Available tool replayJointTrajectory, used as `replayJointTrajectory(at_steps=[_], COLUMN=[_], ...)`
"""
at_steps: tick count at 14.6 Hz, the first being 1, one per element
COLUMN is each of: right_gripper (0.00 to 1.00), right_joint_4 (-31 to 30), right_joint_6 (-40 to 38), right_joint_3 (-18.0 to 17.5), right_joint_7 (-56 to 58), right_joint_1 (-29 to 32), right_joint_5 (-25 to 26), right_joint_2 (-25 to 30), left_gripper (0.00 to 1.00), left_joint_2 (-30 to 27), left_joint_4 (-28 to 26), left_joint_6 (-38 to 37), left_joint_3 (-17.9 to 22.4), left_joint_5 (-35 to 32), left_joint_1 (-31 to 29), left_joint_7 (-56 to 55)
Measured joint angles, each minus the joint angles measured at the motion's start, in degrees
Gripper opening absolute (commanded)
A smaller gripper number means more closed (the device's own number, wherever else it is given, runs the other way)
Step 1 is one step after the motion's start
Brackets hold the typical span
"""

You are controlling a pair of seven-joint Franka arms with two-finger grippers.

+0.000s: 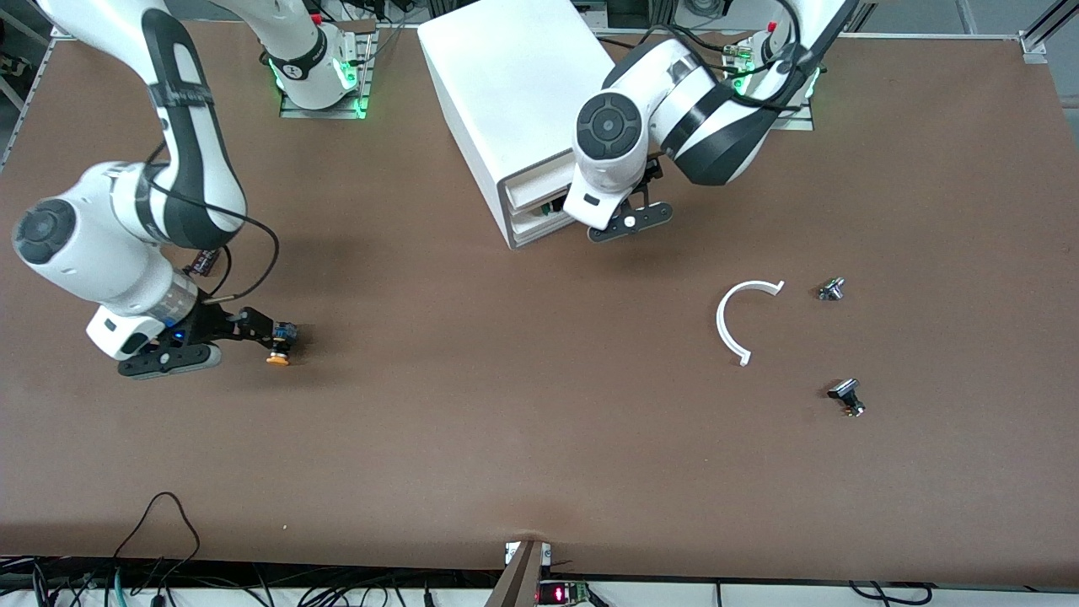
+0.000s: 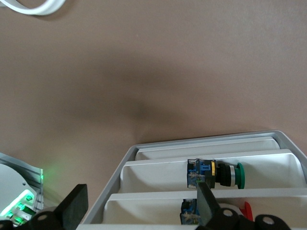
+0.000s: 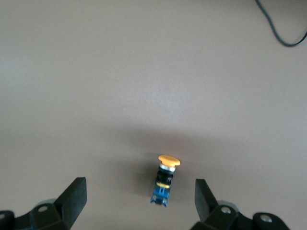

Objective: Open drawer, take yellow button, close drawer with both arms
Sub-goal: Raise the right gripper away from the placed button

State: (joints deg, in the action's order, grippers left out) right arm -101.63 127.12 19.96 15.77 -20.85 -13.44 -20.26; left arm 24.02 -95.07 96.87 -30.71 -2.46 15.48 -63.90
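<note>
The button (image 1: 279, 348), with its orange-yellow cap, lies on its side on the brown table toward the right arm's end. In the right wrist view the button (image 3: 164, 179) lies between the fingers of my right gripper (image 3: 139, 191), which touch nothing. That gripper (image 1: 263, 326) is open, high over the button. The white cabinet (image 1: 506, 76) stands between the arm bases. My left gripper (image 1: 630, 222) is open at its front. In the left wrist view my left gripper (image 2: 140, 197) spreads over the drawer (image 2: 144, 211). I cannot tell how far out the drawer is.
A green-capped button (image 2: 218, 174) lies in the middle tray and a red-capped one (image 2: 245, 211) in the tray nearest my left fingers. A white C-shaped piece (image 1: 732, 324) and two small dark parts (image 1: 831, 289) (image 1: 847, 398) lie toward the left arm's end.
</note>
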Motion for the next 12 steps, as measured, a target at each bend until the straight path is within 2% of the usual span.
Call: replayJointTrajectory(at_steps=[4,8,9,12], right_gripper=[1.00,1.00,1.00,1.00], right_joint_4=[10.30,18.78,20.51,23.06], right_joint_6=[-16.98,-29.18,-31.58,-35.67], right_joint_3=[0.57,0.10,-1.59,-10.13], right_joint_7=[-3.44,-9.41,-11.15,-16.64], right_joint_1=[-0.04,1.36,3.19,10.70], right_joint_5=[3.41,3.61,3.82,6.94], right_joint_2=[1.88,2.20,2.49,5.21], left_gripper=[1.00,1.00,1.00,1.00], left_joint_2=[0.98,1.01,1.03,0.97], left_joint_4=[-0.43,-0.47,-0.48,0.08], left_joint_6=[-0.24,-0.89,-0.96,-2.49], left_joint_3=[-0.41,-1.00,-1.00,-0.89], left_joint_5=[4.81,6.18,6.18,5.85], left_joint_1=[1.58,1.65,1.60,0.38], left_joint_7=[-0.84,-0.84,-0.84,-0.84])
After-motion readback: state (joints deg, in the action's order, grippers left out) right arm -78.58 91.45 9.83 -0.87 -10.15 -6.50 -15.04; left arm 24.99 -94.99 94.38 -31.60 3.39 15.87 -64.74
